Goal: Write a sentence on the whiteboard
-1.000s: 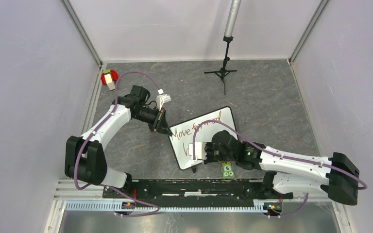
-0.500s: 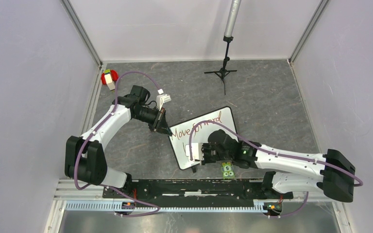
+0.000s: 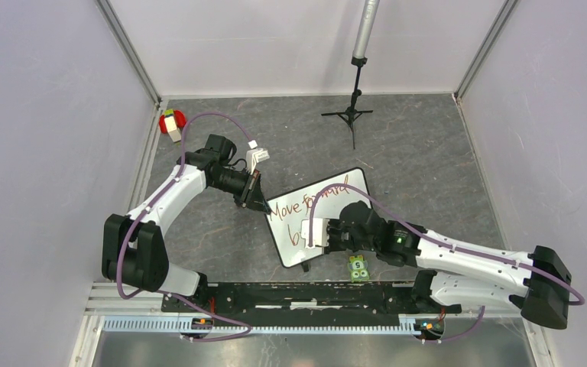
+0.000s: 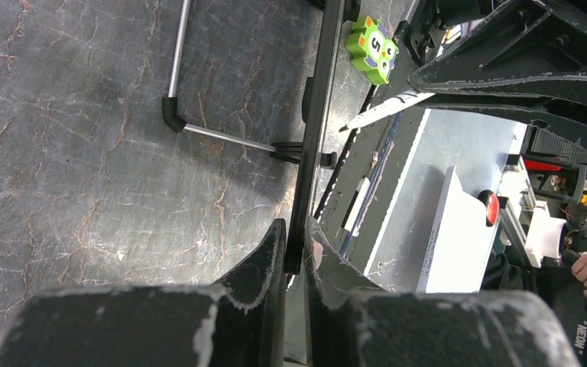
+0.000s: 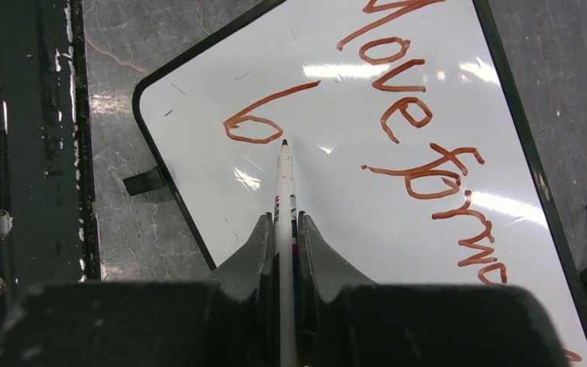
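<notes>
Marker tip just off the whiteboard, both grippers closed.
Nearest, the right gripper pinched a marker, its tip just beside a looped stroke under "Move forward", the sentence. The whiteboard was propped up at a slant over the grey table. The left gripper was clamped on the whiteboard's left rim. A tripod stood beyond the whiteboard.

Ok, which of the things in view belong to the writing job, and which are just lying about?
In the job: whiteboard, its edge clamped by the left gripper; sentence, reading Move forward b; marker, held in the right gripper.
Lying about: green number block beside the board; red and white toy at the far left corner; tripod stand at the back.
</notes>
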Available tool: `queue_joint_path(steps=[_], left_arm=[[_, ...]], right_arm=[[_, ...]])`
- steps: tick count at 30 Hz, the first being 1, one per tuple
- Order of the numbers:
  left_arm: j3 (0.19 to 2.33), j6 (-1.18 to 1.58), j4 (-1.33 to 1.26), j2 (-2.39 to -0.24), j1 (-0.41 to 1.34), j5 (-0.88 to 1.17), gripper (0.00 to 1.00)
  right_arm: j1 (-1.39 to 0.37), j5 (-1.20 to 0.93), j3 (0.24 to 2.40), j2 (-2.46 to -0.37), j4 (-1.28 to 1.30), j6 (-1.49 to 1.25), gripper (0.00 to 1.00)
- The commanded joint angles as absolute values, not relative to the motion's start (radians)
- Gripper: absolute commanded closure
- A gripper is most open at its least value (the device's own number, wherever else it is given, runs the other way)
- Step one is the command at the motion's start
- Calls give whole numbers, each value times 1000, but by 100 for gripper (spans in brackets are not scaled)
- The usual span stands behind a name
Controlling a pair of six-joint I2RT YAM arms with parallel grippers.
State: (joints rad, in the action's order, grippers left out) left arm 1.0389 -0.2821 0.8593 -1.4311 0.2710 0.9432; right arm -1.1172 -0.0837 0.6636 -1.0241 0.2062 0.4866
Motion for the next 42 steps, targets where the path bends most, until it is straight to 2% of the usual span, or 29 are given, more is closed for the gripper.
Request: queue_joint_path(steps=[1, 14, 23, 42], left_arm=[[1066, -324, 864, -1432, 278, 917, 98], [1071, -333, 871, -1438, 278, 920, 98], [1073, -342, 877, -1438, 278, 919, 97], [1081, -345, 881, -1455, 278, 922, 97]], right_arm=[[-1114, -54, 654, -1027, 220, 482, 100], [-1110, -6, 656, -1068, 187, 481, 100], [-1109, -56, 667, -1108, 192, 486, 100], [-1103, -7, 611, -1031, 272, 517, 100]])
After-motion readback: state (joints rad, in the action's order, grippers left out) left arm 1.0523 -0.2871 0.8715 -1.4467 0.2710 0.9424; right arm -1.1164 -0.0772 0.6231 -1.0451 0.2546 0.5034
